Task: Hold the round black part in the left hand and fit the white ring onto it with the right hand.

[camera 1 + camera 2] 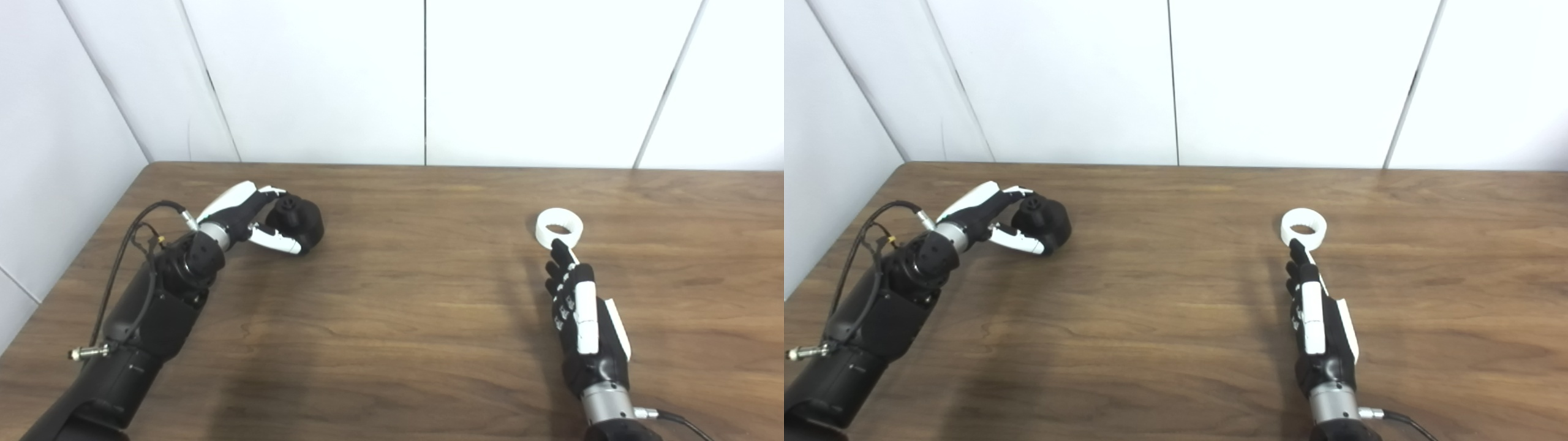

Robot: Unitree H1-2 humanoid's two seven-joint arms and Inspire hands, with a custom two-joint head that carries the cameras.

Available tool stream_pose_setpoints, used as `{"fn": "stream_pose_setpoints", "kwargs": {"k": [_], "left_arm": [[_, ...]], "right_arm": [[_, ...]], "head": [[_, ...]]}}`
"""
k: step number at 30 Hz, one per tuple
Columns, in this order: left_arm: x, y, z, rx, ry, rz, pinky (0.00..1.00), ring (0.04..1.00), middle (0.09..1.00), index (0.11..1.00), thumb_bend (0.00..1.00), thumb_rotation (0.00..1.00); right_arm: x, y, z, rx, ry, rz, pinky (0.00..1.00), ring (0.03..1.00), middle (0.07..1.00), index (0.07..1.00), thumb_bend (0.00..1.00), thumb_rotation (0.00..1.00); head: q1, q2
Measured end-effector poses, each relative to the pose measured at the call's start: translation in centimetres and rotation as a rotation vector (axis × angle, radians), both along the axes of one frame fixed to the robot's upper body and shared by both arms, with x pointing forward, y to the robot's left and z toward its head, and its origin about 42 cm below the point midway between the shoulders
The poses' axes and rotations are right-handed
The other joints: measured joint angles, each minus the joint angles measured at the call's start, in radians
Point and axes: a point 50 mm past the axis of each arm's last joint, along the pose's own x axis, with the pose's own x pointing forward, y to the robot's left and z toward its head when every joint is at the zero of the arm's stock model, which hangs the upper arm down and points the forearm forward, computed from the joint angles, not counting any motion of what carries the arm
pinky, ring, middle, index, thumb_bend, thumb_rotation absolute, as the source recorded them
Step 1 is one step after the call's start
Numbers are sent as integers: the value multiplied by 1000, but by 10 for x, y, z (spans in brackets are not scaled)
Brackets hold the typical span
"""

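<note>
Left eye view: left hand (pixel 257 217) curls around the round black part (pixel 297 220) on the table (pixel 398 306), fingers w/ part between them, but can't tell if it's firmly clamped or lifted; part looks stiff, chunky, prob. best taken by its sides. Right eye view: right hand (pixel 1314 318) is flat, fingers straight and holding nothing, tips just short of the white ring (pixel 1303 228); ring looks light, rigid, maybe slick, pinch at rim, and tip-to-ring contact is unclear.

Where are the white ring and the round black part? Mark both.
white ring (pixel 559 228), left eye view, on its front wall.
round black part (pixel 301 222), left eye view, on its rounded body beside the left hand's (pixel 245 214) fingers.
</note>
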Motion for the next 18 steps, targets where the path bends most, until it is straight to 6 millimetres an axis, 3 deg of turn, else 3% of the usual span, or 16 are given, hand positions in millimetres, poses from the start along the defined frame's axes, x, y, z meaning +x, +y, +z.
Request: {"fn": "stream_pose_setpoints", "kwargs": {"k": [9,18], "left_arm": [[0,-1,-1,17,-19,-10,961,1000,965,740,883,234],[1,-2,-1,45,-54,-28,966,1000,956,725,870,207]], "right_arm": [[0,0,0,4,1,0,1000,976,975,933,668,1000],[0,-1,0,11,-1,0,1000,980,977,935,669,1000]], "head": [[0,0],[2,-2]]}}
